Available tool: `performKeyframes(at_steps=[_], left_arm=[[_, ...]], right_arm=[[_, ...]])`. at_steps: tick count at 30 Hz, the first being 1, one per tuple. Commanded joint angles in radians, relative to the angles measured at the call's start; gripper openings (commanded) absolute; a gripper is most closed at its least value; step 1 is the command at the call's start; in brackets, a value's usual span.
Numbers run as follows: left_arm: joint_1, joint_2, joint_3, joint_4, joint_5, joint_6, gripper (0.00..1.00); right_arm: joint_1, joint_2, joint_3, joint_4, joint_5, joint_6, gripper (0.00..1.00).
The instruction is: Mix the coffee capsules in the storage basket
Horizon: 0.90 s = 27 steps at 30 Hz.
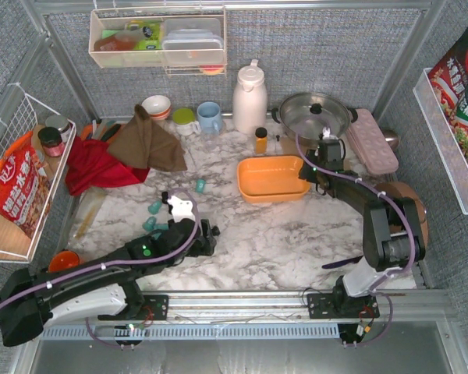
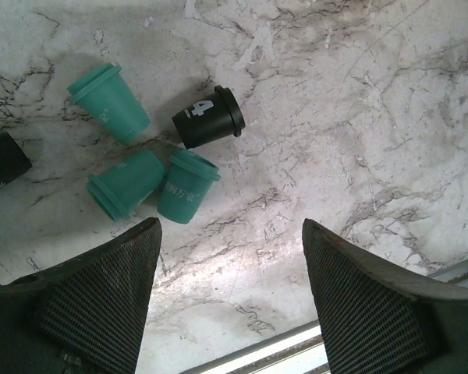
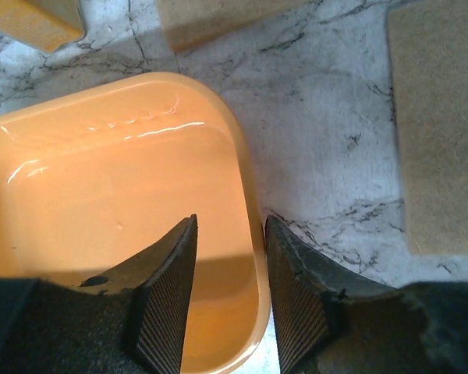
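Note:
The storage basket, a shallow orange tray, stands empty at centre-right of the marble table. My right gripper straddles the basket's right wall. Its outer finger lies against the rim, and a gap shows between the inner finger and the wall. Teal coffee capsules lie loose on the table left of centre. Three teal capsules and a black capsule lie tipped beyond my left gripper. That gripper hangs open over bare marble with nothing between its fingers.
Behind the basket stand an amber bottle, a lidded pot, a white thermos and a pink egg tray. Brown cloth and red cloth lie at back left. A wire rack hangs on the left wall.

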Motion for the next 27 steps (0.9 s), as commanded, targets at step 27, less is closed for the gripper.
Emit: performKeyframes(at_steps=[27], left_arm=[[-0.002, -0.038, -0.023, -0.012, -0.010, -0.036, 0.82]], right_arm=[[0.061, 0.121, 0.014, 0.141, 0.147, 0.192, 0.36]])
